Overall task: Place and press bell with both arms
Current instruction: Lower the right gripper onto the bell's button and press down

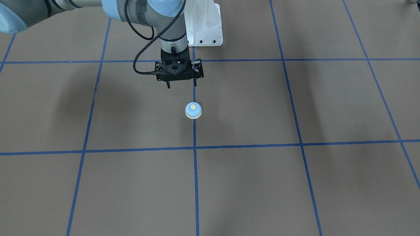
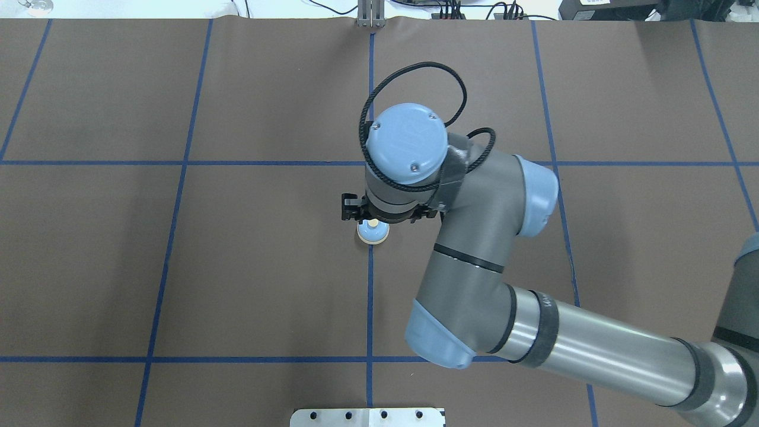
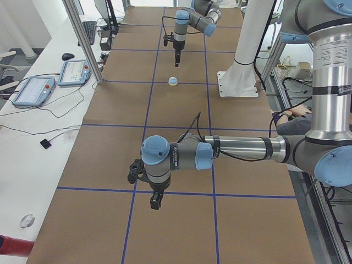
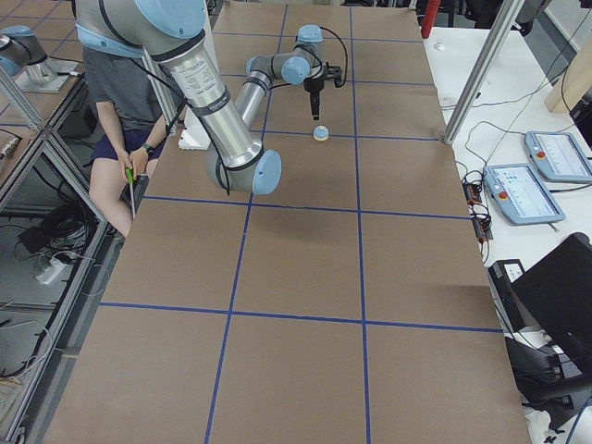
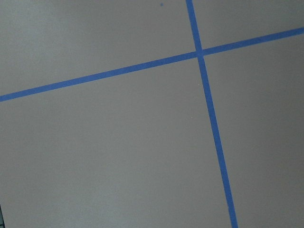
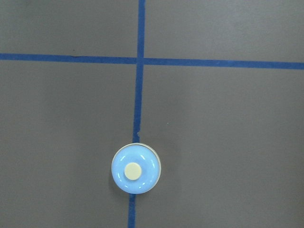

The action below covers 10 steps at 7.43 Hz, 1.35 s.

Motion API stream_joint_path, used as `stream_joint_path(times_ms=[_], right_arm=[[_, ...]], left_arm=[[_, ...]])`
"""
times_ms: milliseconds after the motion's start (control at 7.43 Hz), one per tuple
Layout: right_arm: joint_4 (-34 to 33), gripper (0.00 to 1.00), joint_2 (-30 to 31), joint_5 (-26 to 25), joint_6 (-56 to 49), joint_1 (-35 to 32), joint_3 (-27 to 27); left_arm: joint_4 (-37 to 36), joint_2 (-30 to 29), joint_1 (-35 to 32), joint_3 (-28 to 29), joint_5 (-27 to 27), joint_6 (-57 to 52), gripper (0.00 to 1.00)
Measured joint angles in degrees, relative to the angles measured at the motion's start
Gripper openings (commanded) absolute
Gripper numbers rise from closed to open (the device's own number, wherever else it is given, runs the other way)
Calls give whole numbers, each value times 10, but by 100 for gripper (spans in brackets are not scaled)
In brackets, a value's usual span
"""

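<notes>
Fingers (image 1: 168, 86) of the right gripper (image 1: 181, 85) looked spread, holding nothing; the bell (image 1: 193, 110) stood upright just below, clear of them. Left gripper (image 3: 155, 201) hung far off, empty, whether open or closed impossible to tell. Pressing well meant centring over the button (image 1: 193, 107), then dropping straight, gently.

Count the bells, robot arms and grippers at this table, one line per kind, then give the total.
Bell: 1
Arms: 2, left arm and right arm
Grippers: 2, left gripper and right gripper
Total: 5
</notes>
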State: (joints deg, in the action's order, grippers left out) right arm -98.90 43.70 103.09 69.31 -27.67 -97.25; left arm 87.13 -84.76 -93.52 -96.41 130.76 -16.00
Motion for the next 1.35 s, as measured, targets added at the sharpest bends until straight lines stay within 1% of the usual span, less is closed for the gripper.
stream_joint_path(times_ms=[135,404,538,1345], right_arm=[[15,0,-18,-12,6,8,40],[67,0,-26,-22,2,11,97],[79,0,-26,-23,-2,11,109],[86,0,-21,-22,-9,10,124]], left_arm=[[1,0,0,0,0,-1,100],[2,3,0,-1,-1,-3,100],[2,5,0,-2,-1,-3,100],[2,6,0,-3,-1,-4,100]])
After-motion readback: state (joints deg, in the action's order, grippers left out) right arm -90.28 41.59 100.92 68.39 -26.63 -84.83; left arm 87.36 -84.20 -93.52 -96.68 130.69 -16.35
